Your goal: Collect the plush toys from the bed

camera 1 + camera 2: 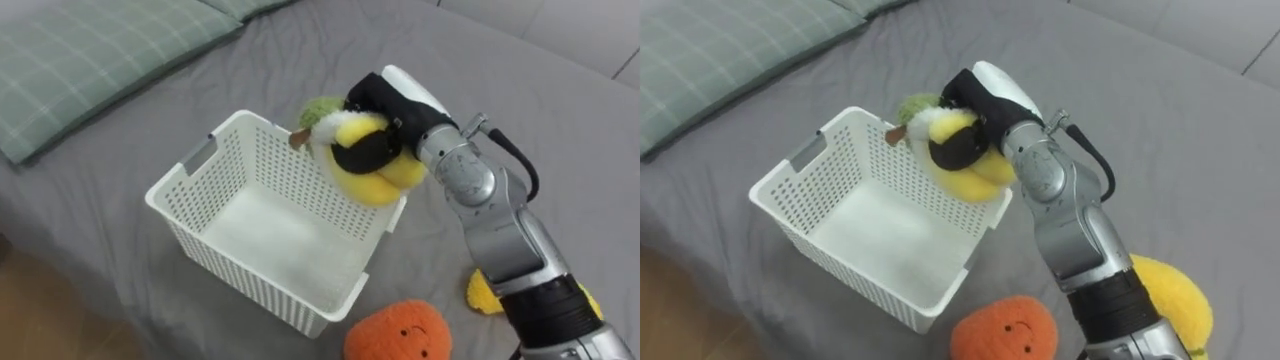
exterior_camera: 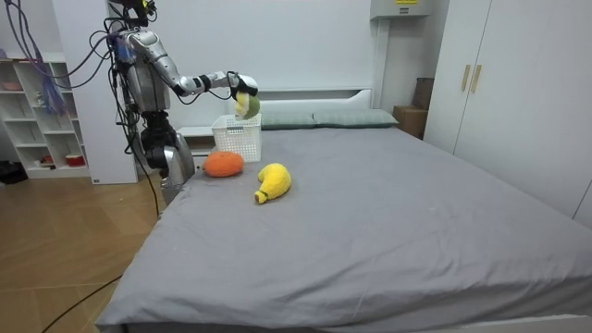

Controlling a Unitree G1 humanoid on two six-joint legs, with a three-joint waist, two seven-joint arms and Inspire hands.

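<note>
My right hand (image 1: 385,120) (image 1: 975,110) is shut on a yellow plush toy with a green top (image 1: 352,150) (image 1: 955,150) and holds it over the far right rim of the white plastic basket (image 1: 200,175) (image 1: 800,170). In the room view the hand (image 2: 233,83) holds the toy (image 2: 245,104) above the basket (image 2: 236,137). The basket's inside looks bare. An orange round plush toy (image 1: 400,332) (image 1: 1000,330) (image 2: 223,164) lies on the grey bed just in front of the basket. A yellow banana-shaped plush toy (image 1: 485,292) (image 1: 1175,295) (image 2: 273,180) lies to its right, partly behind my forearm.
A green checked pillow (image 1: 90,60) (image 1: 720,50) lies at the head of the bed, left of the basket. I stand at the bed's side near its head. White shelves (image 2: 42,116) stand by the wall, a wardrobe (image 2: 518,83) on the far side.
</note>
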